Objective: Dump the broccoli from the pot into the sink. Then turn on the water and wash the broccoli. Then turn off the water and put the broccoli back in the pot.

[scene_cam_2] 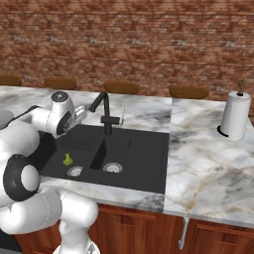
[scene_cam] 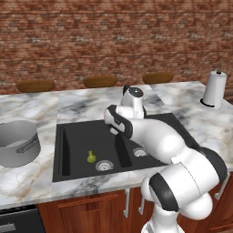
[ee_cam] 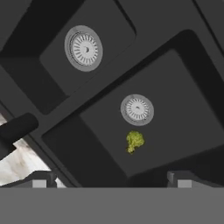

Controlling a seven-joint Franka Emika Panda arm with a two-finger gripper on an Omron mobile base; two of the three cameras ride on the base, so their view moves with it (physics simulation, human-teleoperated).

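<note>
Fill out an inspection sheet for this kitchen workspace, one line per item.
Surface: marble counter, wooden cabinets below.
Job's things: broccoli lies in the larger basin of the sink beside its drain; pot upright on the counter left of the sink.
Clutter: paper towel roll at right.
Gripper: open above the sink, holding nothing.
Cables: nothing seen.
Surroundings: black faucet, brick wall, brown stools behind the counter.

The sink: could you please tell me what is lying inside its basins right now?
In the sink, the broccoli lies on the larger basin's floor beside its silver drain. The smaller basin holds just its own drain. From the left base view the arm covers part of that basin.
</note>
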